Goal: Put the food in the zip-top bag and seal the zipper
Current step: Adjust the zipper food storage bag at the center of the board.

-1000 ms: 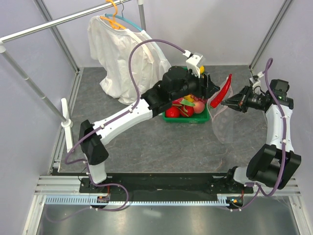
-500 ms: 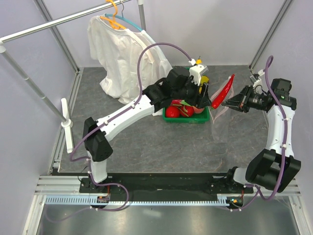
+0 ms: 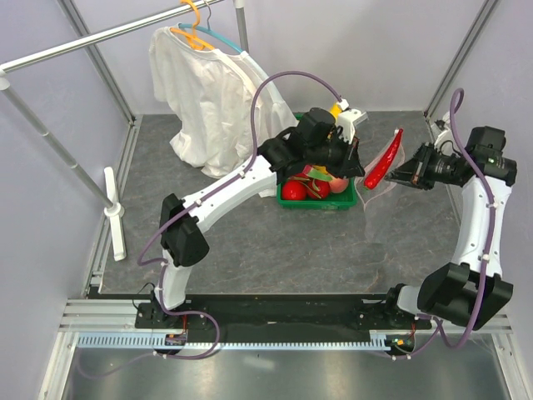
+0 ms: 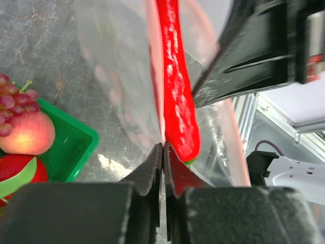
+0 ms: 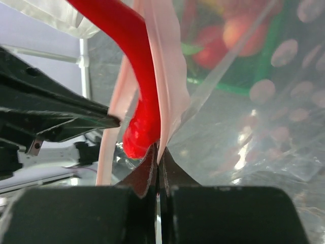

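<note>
The left end effector reaches out over the green tray, and the right end effector faces it from the other side. Between them the red pepper stands tilted above the tabletop. From this overhead view the zip-top bag is only a faint clear sheet hanging below the pepper, and neither grip can be read.

The wrist cameras show more. On the left wrist the fingers are pressed together with no gap, pinching one lip of the pale pink zipper. The pepper rises just beyond them, with the second pink lip on its far side, so it sits in the bag's mouth between the two lips. This view clearly shows the tray's contents: a peach, dark grapes and a red fruit with a green band.

On the right wrist the fingers are likewise closed tight on a zipper lip, right beside the pepper's rounded end. The tray shows only as a blur through the crinkled plastic. Here the tip of the left end effector touches the other lip.

No view shows what carries the pepper itself.

A white T-shirt hangs on a hanger at the far left.
</note>
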You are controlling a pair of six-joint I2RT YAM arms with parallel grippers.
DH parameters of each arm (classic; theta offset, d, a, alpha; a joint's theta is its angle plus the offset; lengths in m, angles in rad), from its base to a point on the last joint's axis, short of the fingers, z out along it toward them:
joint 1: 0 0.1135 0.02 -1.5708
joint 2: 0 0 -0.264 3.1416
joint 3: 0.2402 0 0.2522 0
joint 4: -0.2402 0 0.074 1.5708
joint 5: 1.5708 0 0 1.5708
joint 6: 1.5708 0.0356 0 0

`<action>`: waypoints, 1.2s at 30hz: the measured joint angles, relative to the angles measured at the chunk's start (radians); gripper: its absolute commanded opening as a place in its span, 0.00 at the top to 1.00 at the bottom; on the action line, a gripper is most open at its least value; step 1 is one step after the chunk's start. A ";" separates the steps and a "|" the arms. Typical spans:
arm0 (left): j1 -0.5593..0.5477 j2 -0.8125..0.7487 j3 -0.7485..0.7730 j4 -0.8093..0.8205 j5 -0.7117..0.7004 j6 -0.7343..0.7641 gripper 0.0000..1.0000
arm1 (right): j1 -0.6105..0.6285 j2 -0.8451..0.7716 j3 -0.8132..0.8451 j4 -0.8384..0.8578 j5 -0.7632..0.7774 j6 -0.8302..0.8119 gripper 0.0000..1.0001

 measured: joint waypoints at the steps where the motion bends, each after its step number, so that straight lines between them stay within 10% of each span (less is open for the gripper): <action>1: 0.000 0.008 0.008 -0.003 0.002 0.002 0.98 | 0.000 -0.007 0.036 -0.024 0.033 -0.025 1.00; 22: -0.044 0.075 0.230 -0.122 -0.085 0.161 0.98 | 0.000 -0.058 0.388 -0.247 0.396 -0.204 1.00; 29: 0.001 0.124 0.220 -0.148 -0.050 0.192 0.31 | 0.000 -0.053 0.257 -0.245 0.404 -0.230 1.00; 36: 0.142 0.072 0.134 -0.203 0.069 0.427 0.17 | 0.000 0.008 0.107 -0.189 0.386 -0.198 1.00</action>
